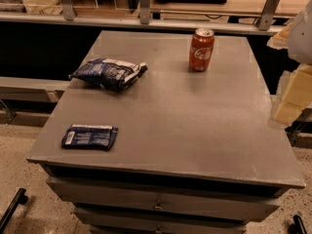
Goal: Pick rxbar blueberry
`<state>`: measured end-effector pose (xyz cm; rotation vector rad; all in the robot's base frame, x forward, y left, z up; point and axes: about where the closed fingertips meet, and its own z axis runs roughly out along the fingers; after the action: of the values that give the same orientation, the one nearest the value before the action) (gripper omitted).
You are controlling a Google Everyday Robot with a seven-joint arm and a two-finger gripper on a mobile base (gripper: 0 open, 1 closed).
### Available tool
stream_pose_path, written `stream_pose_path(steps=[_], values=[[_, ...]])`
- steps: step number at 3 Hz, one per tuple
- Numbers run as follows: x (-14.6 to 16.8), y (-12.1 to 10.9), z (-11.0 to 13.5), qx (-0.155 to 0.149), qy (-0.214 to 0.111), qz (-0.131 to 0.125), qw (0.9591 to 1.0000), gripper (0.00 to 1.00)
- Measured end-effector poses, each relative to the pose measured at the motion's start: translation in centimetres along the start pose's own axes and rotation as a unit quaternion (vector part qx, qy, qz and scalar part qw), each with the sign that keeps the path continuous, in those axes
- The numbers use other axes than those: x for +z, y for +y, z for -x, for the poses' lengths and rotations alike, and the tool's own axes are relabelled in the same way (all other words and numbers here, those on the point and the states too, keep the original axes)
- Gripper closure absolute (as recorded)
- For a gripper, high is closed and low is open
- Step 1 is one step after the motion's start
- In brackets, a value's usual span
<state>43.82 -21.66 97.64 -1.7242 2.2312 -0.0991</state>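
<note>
A broad grey surface (pixel 195 130), the top of a cabinet with drawers (pixel 161 200) beneath, fills most of the view. A red cola can (pixel 201 49) stands upright toward its far right side, and I place everything else from that can.

My claw (pixel 292 99), a pale blocky shape, hangs to the right of the can and nearer the camera, just past the surface's right edge. It touches nothing that I can see. It is released.

A puffy dark blue-and-white snack bag (pixel 108 73) lies to the left of the can and a little nearer the camera, well apart from it.

The rxbar blueberry (pixel 89 136), a flat navy wrapper with pale lettering and a white patch at its left end, lies far to the left of the can and much nearer the camera. It is close to the surface's near left corner and well apart from the bag.

I judge the pick not yet begun: this is the reach. The next move calls for carrying my claw away from the can, across the surface, keeping clear of the bag. It must then come down almost to the surface, since the bar lies so flat, and close across the bar's narrow width.
</note>
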Motion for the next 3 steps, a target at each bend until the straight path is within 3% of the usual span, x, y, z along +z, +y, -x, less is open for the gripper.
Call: stream_pose_path(steps=[1, 2, 3], values=[[0.0, 0.0, 0.0, 0.0, 0.0, 0.0, 1.0, 0.0], [1.9, 0.1, 3.1, -0.028, -0.016, 0.027, 0.9991, 0.0], [5.1, 1.3, 9.9, -0.099, -0.045, 0.075, 0.9912, 0.0]])
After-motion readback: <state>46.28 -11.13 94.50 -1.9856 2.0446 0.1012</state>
